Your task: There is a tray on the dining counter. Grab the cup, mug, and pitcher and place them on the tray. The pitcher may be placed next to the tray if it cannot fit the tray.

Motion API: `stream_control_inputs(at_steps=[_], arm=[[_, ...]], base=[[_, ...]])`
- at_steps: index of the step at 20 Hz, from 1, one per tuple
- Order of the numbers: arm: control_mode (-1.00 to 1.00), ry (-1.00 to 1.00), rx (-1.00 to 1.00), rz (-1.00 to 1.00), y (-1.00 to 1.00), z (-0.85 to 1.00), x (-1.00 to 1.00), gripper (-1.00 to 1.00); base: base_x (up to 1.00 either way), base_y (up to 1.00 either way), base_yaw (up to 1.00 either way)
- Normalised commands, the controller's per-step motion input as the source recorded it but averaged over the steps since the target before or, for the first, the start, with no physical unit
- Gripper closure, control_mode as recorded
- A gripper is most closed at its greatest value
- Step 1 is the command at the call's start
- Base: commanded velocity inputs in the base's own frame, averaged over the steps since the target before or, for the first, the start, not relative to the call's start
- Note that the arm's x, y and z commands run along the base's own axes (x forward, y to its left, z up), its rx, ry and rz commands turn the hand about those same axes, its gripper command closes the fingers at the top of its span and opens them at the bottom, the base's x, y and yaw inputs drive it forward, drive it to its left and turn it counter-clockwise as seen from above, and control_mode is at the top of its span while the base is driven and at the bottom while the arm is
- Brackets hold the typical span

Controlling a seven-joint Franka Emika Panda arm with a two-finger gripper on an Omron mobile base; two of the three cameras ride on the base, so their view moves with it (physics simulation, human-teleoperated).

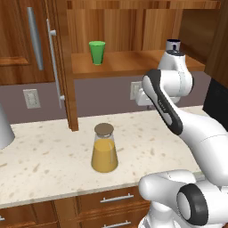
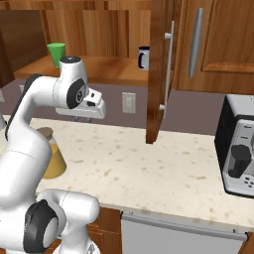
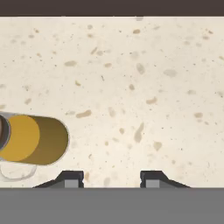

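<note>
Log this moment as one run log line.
gripper: open, empty, above counter | pitcher: upright on counter, untouched | cup: on shelf | mug: on shelf

No text, label, brand, number or sign can be read anywhere in these views. The pitcher [image 1: 104, 149], the cup [image 1: 97, 52] and the mug [image 2: 143, 57] carry no markings, and the dark appliance [image 2: 238, 154] on the counter [image 2: 149, 163] bears no legible lettering.
</note>
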Motion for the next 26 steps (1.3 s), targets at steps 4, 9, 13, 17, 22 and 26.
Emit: stream_control_inputs(at_steps=[4,9,13,17,22,26], arm=[[-1.0,0.0,0.01,0.0,0.0,0.0,0.0,-1.0],[-1.0,-0.03,0.04,-0.01,0.15,0.21,-0.02,-1.0],[-1.0,-0.09,0.02,-0.07,0.34,0.42,-0.15,-1.0],[-1.0,-0.09,0.04,-0.11,0.32,0.61,-0.29,-1.0],[-1.0,-0.09,0.06,-0.21,0.24,0.61,-0.37,-1.0],[-1.0,-0.11,0.16,-0.29,0.17,0.5,-0.46,-1.0]], base=[[0.0,0.0,0.0],[0.0,0.0,0.0],[0.0,0.0,0.0],[0.0,0.0,0.0],[0.0,0.0,0.0],[0.0,0.0,0.0]])
